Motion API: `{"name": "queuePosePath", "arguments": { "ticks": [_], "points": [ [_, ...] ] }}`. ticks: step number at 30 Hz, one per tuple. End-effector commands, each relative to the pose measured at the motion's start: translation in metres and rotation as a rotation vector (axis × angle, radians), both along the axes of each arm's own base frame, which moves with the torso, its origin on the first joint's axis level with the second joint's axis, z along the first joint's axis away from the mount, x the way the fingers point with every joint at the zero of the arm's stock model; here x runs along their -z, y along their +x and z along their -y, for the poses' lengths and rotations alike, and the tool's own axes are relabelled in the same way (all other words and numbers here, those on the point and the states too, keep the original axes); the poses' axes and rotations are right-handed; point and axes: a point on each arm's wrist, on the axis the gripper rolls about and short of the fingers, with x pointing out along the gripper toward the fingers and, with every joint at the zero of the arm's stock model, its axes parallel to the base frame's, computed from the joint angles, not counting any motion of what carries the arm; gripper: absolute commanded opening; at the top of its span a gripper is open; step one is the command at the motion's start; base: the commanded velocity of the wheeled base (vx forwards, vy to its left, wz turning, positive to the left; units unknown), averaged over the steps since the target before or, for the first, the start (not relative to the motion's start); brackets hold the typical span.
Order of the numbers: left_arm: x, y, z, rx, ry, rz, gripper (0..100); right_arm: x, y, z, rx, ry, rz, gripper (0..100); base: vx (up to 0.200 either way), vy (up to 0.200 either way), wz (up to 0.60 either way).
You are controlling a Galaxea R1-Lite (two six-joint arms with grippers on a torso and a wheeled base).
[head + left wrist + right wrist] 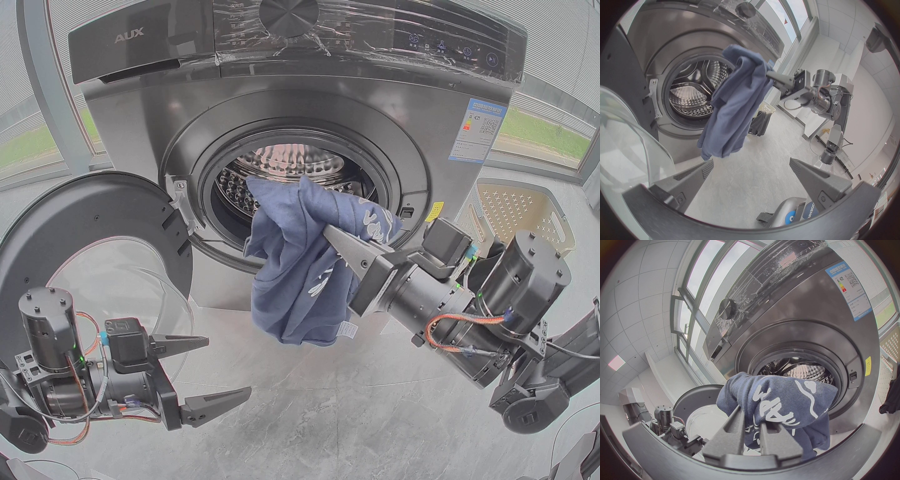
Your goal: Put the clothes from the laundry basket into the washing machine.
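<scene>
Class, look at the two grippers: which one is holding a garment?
The right gripper, clamped on the blue shirt before the washing machine drum; the left gripper hangs open and empty beside the door.

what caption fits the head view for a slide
The right end effector holds a navy printed shirt before the open washing machine, left end effector open.

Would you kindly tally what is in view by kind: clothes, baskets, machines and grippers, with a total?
Clothes: 2, blue garment, dark garment
Baskets: 1, laundry basket
Machines: 1, washing machine
Grippers: 2, left gripper, right gripper
Total: 6
</scene>
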Motion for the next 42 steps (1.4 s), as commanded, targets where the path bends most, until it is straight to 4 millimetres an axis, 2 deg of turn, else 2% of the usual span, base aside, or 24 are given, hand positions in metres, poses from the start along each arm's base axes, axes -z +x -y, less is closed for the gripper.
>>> {"name": "queuePosePath", "arguments": {
  "ticks": [1,9,13,16,28,42],
  "points": [
    [0.015,0.009,0.005,0.005,0.030,-0.072,100,-0.008,0.004,-0.003,0.001,0.021,0.021,0,0.000,0.000,0.00],
    [0.037,0.028,0.016,0.009,0.058,-0.129,100,-0.016,0.006,-0.005,-0.002,0.040,0.041,0,0.000,0.000,0.00],
    [0.048,0.048,0.025,-0.005,0.042,-0.113,100,-0.017,0.004,-0.002,0.000,0.043,0.043,0,0.000,0.000,0.00],
    [0.054,0.060,0.032,-0.022,0.008,-0.127,100,-0.026,-0.002,0.002,-0.008,0.060,0.058,0,0.000,0.000,0.00],
    [0.075,0.095,0.042,-0.070,-0.006,-0.173,100,-0.029,-0.008,0.005,-0.015,0.059,0.059,0,0.000,0.000,0.00],
    [0.086,0.132,0.057,-0.097,-0.093,-0.141,100,-0.028,-0.013,0.001,-0.032,0.058,0.056,0,0.000,0.000,0.00]
  ]
}}
